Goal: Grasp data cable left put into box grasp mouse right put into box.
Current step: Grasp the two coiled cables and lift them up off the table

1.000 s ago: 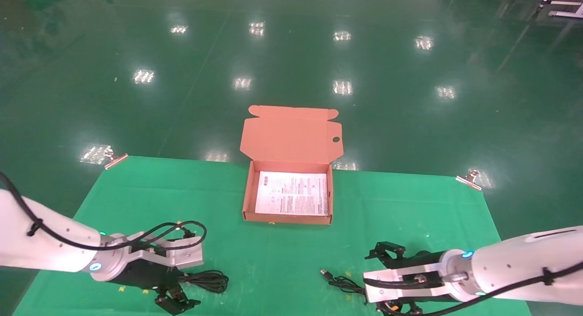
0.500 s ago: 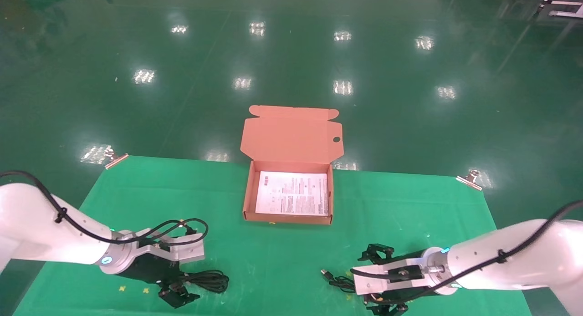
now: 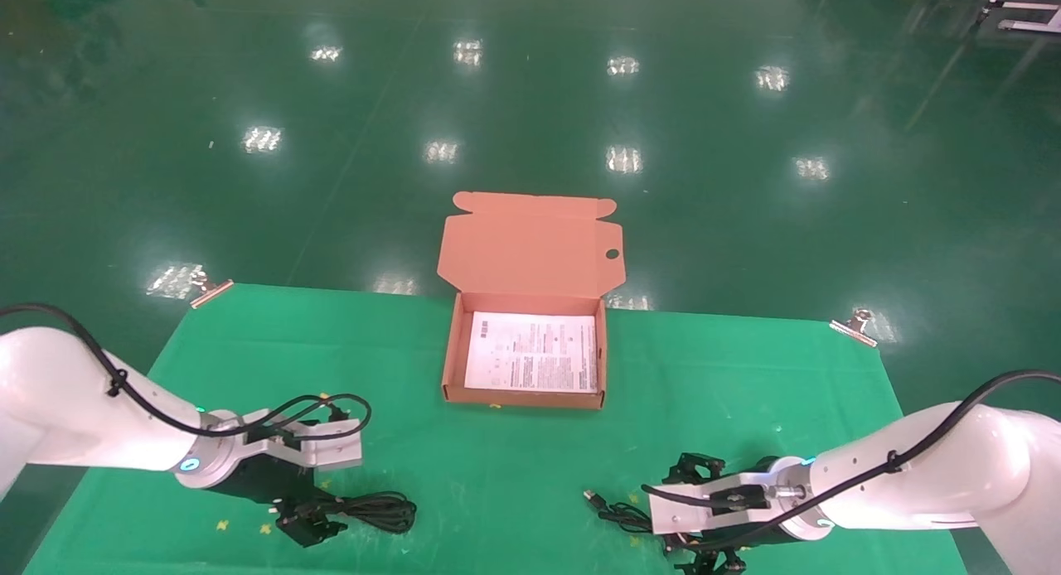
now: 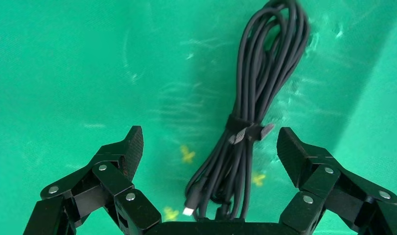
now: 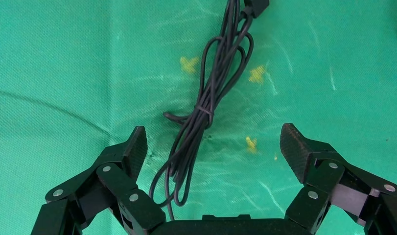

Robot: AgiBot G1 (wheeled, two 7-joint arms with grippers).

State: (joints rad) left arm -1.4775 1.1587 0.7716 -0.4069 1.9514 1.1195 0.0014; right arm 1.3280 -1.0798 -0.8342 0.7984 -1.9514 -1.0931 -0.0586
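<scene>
Green mat: wrist views alone show both jaws spread, data cable between left's.

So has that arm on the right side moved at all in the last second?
Yes. The right gripper has come down toward the green cloth, open above the mouse's cord, while the box stayed put.

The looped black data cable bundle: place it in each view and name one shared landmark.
Head view: black data cable bundle on the green cloth, beside the left gripper.
Left wrist view: the bundle between the open fingers.
Right wrist view: not in it.
Shared landmark: small yellow marks beside it.
</scene>
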